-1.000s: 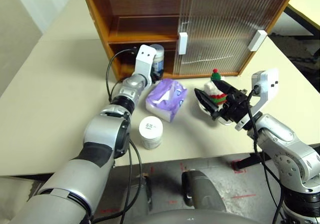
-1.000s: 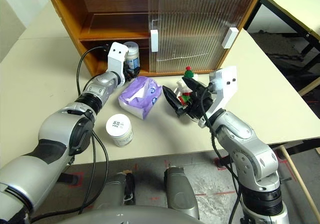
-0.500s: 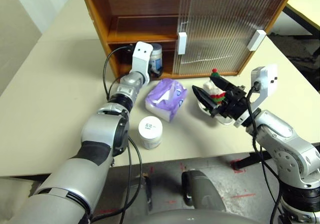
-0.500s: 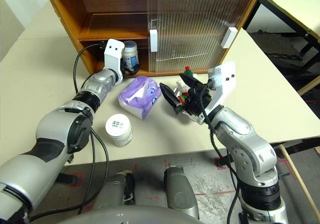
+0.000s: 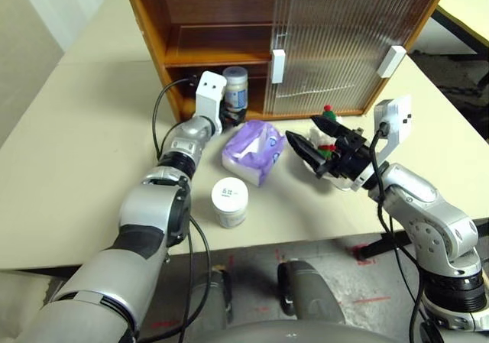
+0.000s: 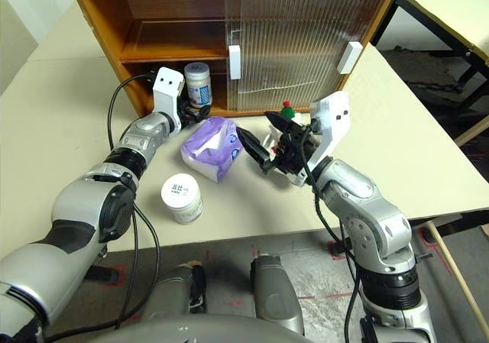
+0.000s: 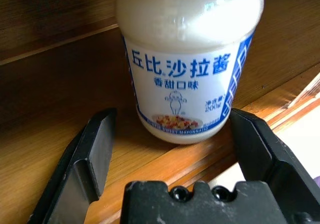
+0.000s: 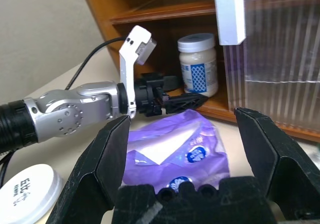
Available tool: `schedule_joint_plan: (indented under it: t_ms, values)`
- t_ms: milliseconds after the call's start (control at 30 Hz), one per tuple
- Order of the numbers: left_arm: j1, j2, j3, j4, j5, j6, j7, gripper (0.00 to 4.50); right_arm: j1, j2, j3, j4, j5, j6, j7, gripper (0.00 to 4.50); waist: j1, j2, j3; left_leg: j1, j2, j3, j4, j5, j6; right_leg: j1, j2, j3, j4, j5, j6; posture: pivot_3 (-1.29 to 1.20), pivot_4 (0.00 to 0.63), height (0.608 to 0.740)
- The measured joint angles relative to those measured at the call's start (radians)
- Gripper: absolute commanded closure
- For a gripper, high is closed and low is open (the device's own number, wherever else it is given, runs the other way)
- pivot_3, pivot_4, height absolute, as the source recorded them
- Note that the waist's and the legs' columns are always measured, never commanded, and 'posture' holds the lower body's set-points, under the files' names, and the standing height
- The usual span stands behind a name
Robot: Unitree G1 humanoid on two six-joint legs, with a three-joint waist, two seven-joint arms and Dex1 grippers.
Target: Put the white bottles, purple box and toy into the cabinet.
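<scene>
The white bottle [image 7: 187,64] standing in the cabinet [image 5: 176,22] carries a blue-printed label: large Chinese characters "丘比 沙拉酱", beneath them smaller "香甜口味", then "净含量 200g" at the side, and along the bottom band tiny English reading roughly "SWEET MAYONNAISE". The second white bottle [image 5: 229,202] on the bench [image 5: 84,167] has small dark lid print, reading "丘比".

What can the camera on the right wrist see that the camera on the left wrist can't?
Right wrist view alone: the purple box, the lid of the second white bottle on the table, the cabinet's sliding door, and the open right claw framing it all. Left wrist view alone: the blue print on the bottle's label, read close up. Both: the white bottle standing on the cabinet's bottom shelf and the open left claw.
</scene>
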Motion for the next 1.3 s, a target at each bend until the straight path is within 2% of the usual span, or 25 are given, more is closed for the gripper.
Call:
schedule_joint_plan:
  t_ms: [300, 333, 433, 733, 933, 1067, 1300]
  values:
    - [0.033, 0.008, 0.000, -0.049, -0.027, 0.020, -0.032, 0.02, -0.019, 0.005, 0.005, 0.021, -0.007, -0.020, 0.028, 0.00, 0.000, 0.000, -0.002, 0.000, 0.000, 0.000, 0.001, 0.000, 0.000, 0.000, 0.000, 0.000, 0.000, 0.002, -0.001, -0.15, 0.040, 0.740]
    - [0.039, 0.008, 0.000, -0.058, -0.032, 0.025, -0.038, 0.18, -0.019, 0.007, 0.005, 0.021, -0.008, -0.021, 0.031, 0.00, 0.000, 0.000, -0.002, 0.000, 0.000, 0.000, 0.001, 0.000, 0.000, 0.000, 0.000, 0.000, 0.000, 0.002, -0.001, -0.15, 0.041, 0.740]
    - [0.048, 0.009, 0.000, -0.084, -0.048, 0.040, -0.049, 0.95, -0.019, 0.010, 0.005, 0.021, -0.013, -0.023, 0.034, 0.00, 0.000, -0.001, -0.002, 0.000, 0.000, 0.000, 0.001, 0.000, 0.000, 0.000, 0.000, 0.000, 0.000, 0.003, -0.002, -0.15, 0.040, 0.740]
    - [0.053, 0.024, 0.008, -0.152, -0.082, 0.064, -0.048, 4.45, -0.018, 0.013, 0.007, 0.037, -0.016, -0.026, 0.042, 0.00, 0.000, -0.002, -0.004, 0.000, 0.000, 0.000, 0.002, 0.000, 0.000, 0.000, 0.000, 0.000, 0.001, 0.004, -0.003, -0.15, 0.033, 0.740]
    - [0.099, 0.029, -0.010, -0.206, -0.085, 0.114, -0.077, 4.48, -0.020, 0.012, 0.007, 0.046, -0.025, -0.035, 0.050, 0.00, 0.000, -0.001, -0.009, 0.000, 0.000, 0.001, 0.002, 0.001, 0.000, 0.000, 0.000, 0.001, 0.001, 0.005, -0.003, -0.14, 0.028, 0.740]
    - [0.111, 0.033, 0.000, -0.214, -0.090, 0.093, -0.021, 4.48, -0.021, 0.016, 0.009, 0.054, -0.026, -0.038, 0.053, 0.00, 0.001, -0.002, -0.010, 0.000, 0.000, 0.000, 0.004, 0.001, 0.000, 0.001, 0.000, 0.001, 0.001, 0.006, -0.003, -0.13, 0.028, 0.740]
    - [0.023, 0.013, 0.003, -0.139, -0.089, 0.002, 0.056, 4.48, -0.028, 0.019, 0.028, 0.056, -0.027, -0.039, 0.062, 0.00, 0.009, -0.003, -0.012, 0.000, 0.000, 0.001, 0.006, 0.001, 0.001, 0.002, 0.000, 0.001, 0.001, 0.007, -0.002, -0.15, 0.033, 0.740]
